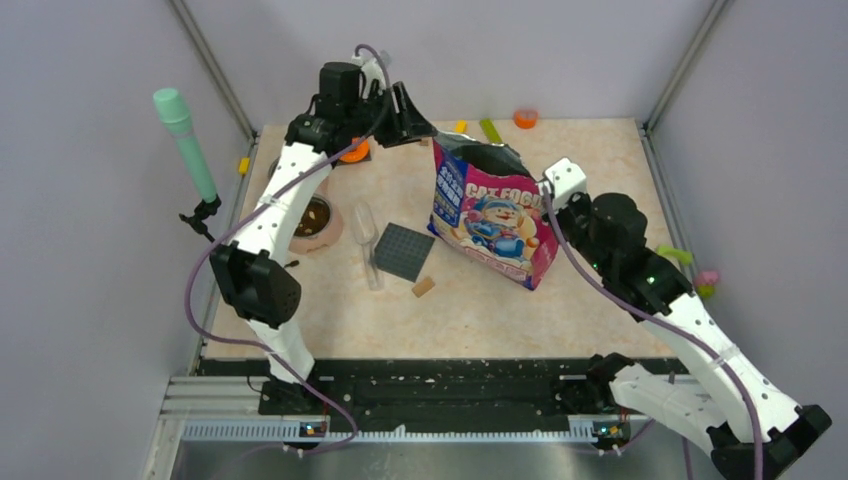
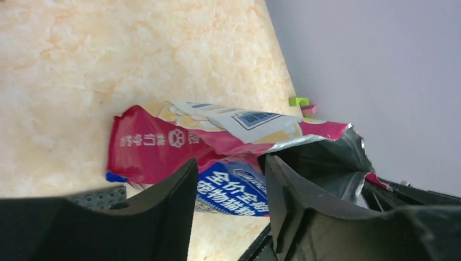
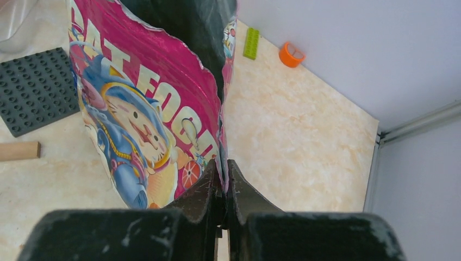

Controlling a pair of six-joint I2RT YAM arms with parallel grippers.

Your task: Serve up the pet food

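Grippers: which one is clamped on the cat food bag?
The right gripper, jaws shut on the side edge of the cat food bag; the left gripper is open beside the bag's top, holding nothing.

Left claw (image 2: 229,166) spread wide, right claw (image 3: 223,168) pinched closed

Glossy plastic film on the cat food bag (image 1: 490,215), silvery foil inside. Smooth, matt marbled bench (image 1: 470,320); matt dark-grey studded plastic plate (image 1: 404,251); bare wooden block (image 1: 424,287). Matt black ribbed pads (image 2: 182,201) on the left end effector (image 2: 231,163).
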